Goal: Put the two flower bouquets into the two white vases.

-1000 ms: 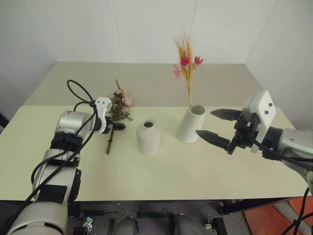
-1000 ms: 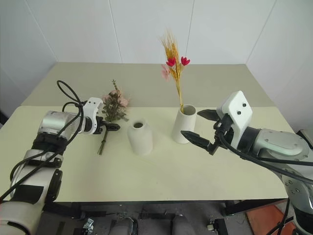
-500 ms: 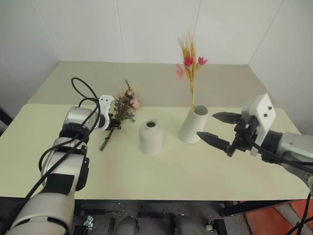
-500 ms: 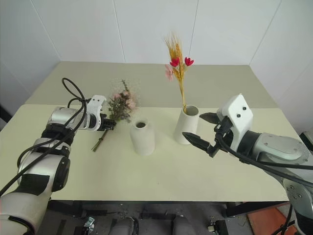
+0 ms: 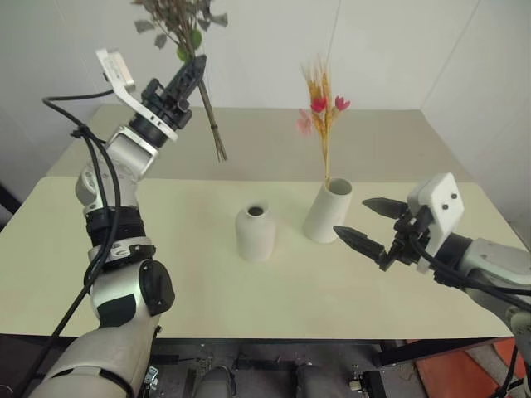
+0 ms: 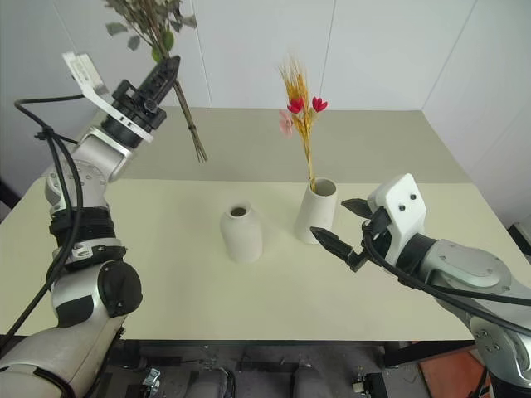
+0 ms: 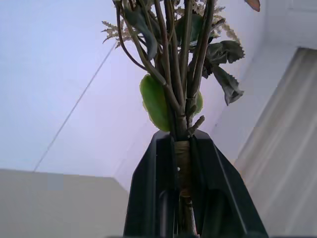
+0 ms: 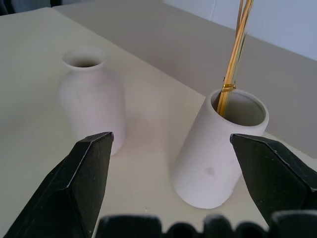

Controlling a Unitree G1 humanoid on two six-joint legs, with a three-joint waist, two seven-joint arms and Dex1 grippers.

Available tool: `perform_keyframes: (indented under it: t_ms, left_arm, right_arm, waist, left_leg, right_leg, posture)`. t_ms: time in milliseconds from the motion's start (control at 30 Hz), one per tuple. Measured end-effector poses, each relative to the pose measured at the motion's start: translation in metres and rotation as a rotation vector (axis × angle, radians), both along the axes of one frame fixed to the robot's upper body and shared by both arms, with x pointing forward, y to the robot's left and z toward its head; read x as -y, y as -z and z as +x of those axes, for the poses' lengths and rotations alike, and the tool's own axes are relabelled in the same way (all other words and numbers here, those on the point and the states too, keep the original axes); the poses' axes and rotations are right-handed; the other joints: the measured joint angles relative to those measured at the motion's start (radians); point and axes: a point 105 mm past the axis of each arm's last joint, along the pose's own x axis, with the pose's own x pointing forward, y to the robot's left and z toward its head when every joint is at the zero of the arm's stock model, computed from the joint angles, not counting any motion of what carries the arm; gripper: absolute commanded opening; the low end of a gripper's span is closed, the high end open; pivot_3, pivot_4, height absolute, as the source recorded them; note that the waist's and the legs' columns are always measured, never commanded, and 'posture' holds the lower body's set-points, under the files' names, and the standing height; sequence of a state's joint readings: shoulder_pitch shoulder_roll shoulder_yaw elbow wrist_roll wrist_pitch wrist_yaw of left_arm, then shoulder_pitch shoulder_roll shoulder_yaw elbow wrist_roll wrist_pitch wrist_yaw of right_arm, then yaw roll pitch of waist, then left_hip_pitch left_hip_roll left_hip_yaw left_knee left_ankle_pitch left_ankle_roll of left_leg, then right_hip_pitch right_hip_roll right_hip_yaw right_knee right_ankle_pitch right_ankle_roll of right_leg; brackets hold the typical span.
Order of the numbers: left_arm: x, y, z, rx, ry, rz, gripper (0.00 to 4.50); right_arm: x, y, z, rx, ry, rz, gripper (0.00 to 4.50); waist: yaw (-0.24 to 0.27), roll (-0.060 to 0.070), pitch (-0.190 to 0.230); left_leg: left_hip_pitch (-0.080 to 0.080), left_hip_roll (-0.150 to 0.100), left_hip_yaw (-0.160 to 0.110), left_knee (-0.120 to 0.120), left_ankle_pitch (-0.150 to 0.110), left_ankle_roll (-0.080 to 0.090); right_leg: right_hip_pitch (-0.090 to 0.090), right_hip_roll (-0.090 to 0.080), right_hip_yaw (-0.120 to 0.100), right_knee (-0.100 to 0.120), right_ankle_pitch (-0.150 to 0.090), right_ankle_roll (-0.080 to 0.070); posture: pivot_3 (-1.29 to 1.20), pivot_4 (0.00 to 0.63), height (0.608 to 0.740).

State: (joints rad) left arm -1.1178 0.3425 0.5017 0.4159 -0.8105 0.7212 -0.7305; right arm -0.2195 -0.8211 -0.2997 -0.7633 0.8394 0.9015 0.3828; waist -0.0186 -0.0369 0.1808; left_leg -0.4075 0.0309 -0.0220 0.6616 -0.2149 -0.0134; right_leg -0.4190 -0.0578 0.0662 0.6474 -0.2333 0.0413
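1. Gripping the bushy bouquet [image 5: 178, 25] by its stems, the left gripper [image 5: 189, 79] holds it at upper left of the frame.
2. The right gripper [image 5: 365, 222] hangs with jaws spread wide at lower right, near the tapered vase [image 5: 327, 211] holding the slim bouquet [image 5: 322, 108].
3. The bottle-shaped vase [image 5: 255, 233] stands mid-frame on the table [image 5: 207, 282].

The two head views look forward and down from above the near edge of the tabletop [image 5: 207, 290], taking in its whole width up to the white walls. Both share the bottle-shaped vase [image 5: 255, 234], the tapered vase [image 5: 328, 211] and both arms, slightly offset sideways. The left wrist view looks upward along the left end effector [image 7: 182, 148], very near the bushy bouquet [image 7: 183, 59], facing wall. The right wrist view looks between the right end effector [image 8: 185, 163] fingers, close to both vases.
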Motion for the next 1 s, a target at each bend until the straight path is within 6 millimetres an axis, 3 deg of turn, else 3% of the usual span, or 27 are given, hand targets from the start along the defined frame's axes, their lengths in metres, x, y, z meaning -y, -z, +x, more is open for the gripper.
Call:
perform_keyframes:
  t_ms: [167,467,667,867,1000]
  left_arm:
    - [0.030,0.015,-0.010,0.026,0.125,0.110,0.08]
    - [0.063,0.038,-0.015,0.034,0.228,0.172,0.08]
    - [0.072,0.065,-0.016,0.006,0.261,0.236,0.08]
    - [0.072,0.072,-0.014,0.040,0.226,0.271,0.08]
    - [0.070,0.084,-0.022,0.058,0.282,0.233,1.39]
  right_arm:
    - [-0.001,0.001,-0.001,0.013,0.015,0.006,4.50]
    - [0.001,0.004,-0.001,0.018,0.041,0.007,4.50]
    - [0.003,0.003,-0.002,0.023,0.054,0.008,4.50]
    - [0.006,-0.002,-0.001,0.047,0.065,0.026,4.50]
    - [0.005,-0.002,-0.002,0.047,0.058,0.026,4.50]
  waist:
    - [0.005,0.000,0.000]
    - [0.002,0.000,0.000]
    - [0.001,0.000,0.000]
    - [0.002,0.000,0.000]
    - [0.001,0.000,0.000]
  left_leg:
    - [-0.001,0.000,0.000,0.000,0.000,0.000]
    - [-0.002,0.000,0.000,0.000,0.000,0.000]
    - [-0.002,0.000,0.000,0.000,0.000,0.000]
    - [-0.002,0.000,0.000,0.000,0.000,0.000]
    - [-0.003,0.000,0.000,0.000,0.000,0.000]
  right_leg:
    - [0.000,0.000,0.000,-0.001,0.000,0.000]
    - [-0.002,0.000,0.000,-0.001,0.000,0.000]
    - [-0.002,0.000,0.000,-0.001,0.000,0.000]
    - [-0.002,0.000,0.000,-0.001,0.000,0.000]
    - [-0.002,0.000,0.001,-0.001,0.000,0.000]
  posture:
    - [0.00,0.150,0.740]
    - [0.00,0.150,0.740]
    - [0.00,0.150,0.740]
    - [0.00,0.150,0.740]
    - [0.00,0.150,0.740]
